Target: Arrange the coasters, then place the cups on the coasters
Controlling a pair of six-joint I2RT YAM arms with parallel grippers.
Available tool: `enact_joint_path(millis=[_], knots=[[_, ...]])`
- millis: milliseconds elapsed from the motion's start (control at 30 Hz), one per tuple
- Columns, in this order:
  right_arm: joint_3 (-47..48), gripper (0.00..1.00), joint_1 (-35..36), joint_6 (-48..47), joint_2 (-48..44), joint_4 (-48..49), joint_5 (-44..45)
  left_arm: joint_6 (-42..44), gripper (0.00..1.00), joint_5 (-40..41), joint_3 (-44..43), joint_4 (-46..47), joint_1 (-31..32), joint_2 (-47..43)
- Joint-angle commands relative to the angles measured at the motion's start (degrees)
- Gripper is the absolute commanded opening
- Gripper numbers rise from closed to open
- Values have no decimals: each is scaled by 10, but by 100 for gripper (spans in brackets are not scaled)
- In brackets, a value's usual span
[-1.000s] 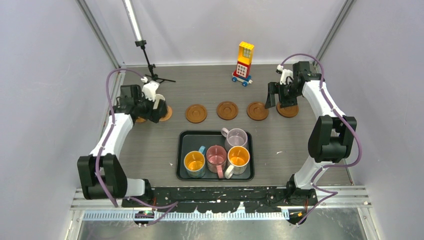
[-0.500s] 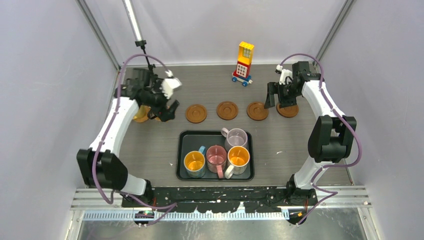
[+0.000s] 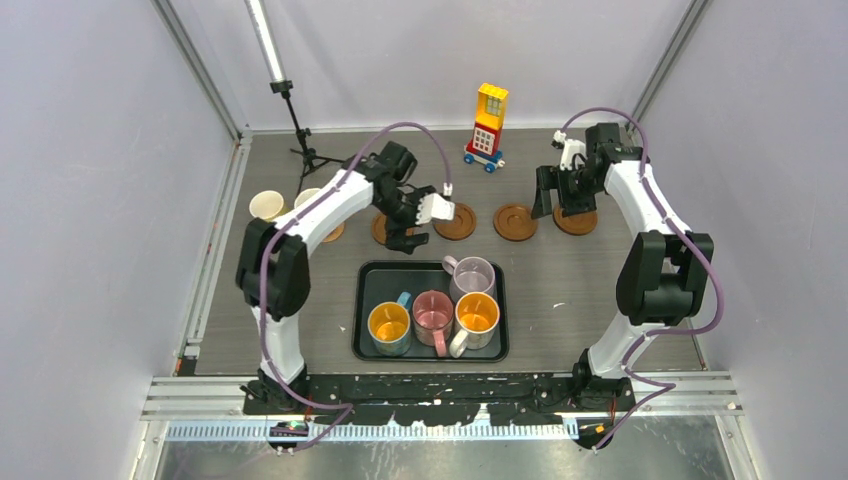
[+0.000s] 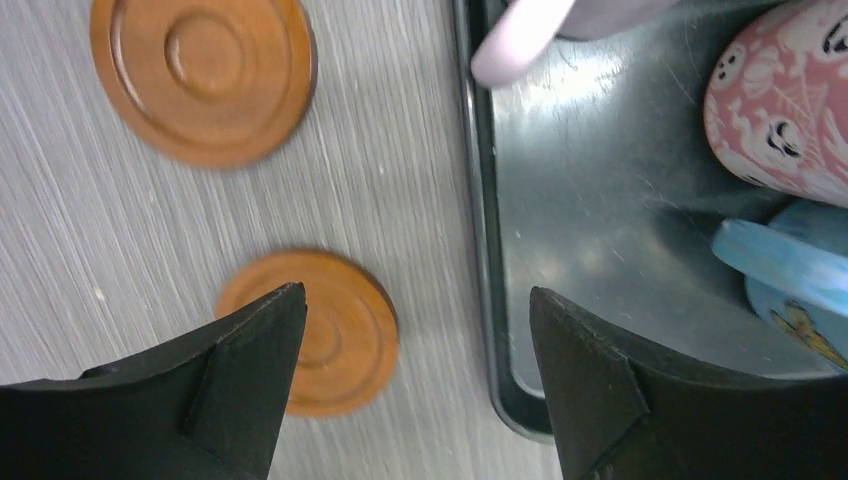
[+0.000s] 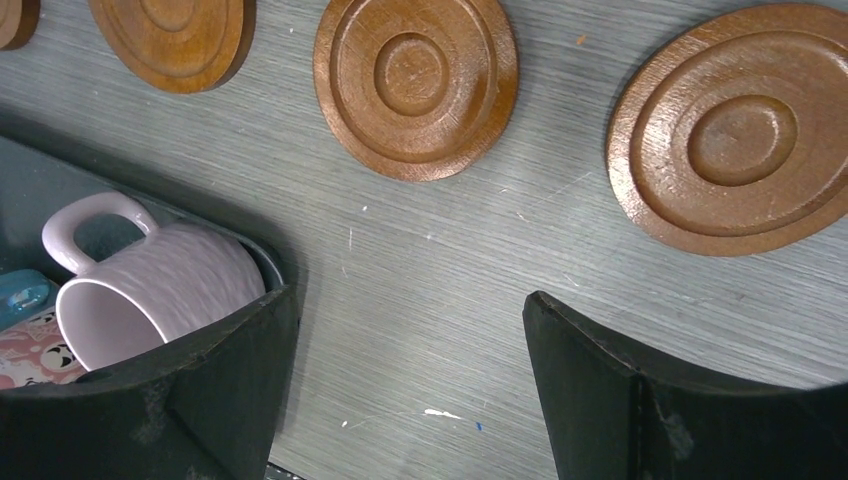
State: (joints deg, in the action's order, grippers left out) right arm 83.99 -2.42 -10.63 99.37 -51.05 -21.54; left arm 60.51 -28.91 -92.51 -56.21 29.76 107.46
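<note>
Four mugs sit in the tray (image 3: 385, 285): the lilac mug (image 3: 473, 273) at its far right corner, and along its near side the blue mug (image 3: 389, 326), the pink mug (image 3: 432, 313) and the whitish mug (image 3: 477, 314). Two cream mugs (image 3: 266, 205) stand well off the tray's far left corner; the one nearer the tray rests on a coaster (image 3: 332, 231) whose edge shows, and whether the other has one beneath it I cannot tell. More coasters (image 3: 516, 221) lie in a row just beyond the tray's far edge. The left gripper (image 3: 405, 238) hovers over the coaster past the tray's far left corner, fingers spread wide with nothing between them; its wrist view shows the tray's rim below the gap. The right gripper (image 3: 560, 208) hangs beyond the tray's far right corner, beside the last coaster in the row, fingers likewise wide apart and empty. A block tower (image 3: 487, 125) stands farther beyond the tray.
</note>
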Motion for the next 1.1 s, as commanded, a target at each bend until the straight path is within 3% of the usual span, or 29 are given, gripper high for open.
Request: enact_joint_path(millis=[0, 367, 633, 867, 1067], knots=[[0, 87, -13, -5, -36, 1, 10, 71, 83, -28, -49, 14, 40, 43], [-27, 87, -26, 4, -58, 13, 12, 148, 76, -35, -79, 22, 118, 113], [-34, 87, -27, 5, -62, 13, 11, 184, 62, -32, -56, 12, 161, 126], [-42, 87, -27, 2, -69, 13, 13, 151, 40, -42, -32, 36, 166, 117], [-45, 87, -27, 1, -71, 13, 12, 123, 11, -33, 12, 71, 163, 92]])
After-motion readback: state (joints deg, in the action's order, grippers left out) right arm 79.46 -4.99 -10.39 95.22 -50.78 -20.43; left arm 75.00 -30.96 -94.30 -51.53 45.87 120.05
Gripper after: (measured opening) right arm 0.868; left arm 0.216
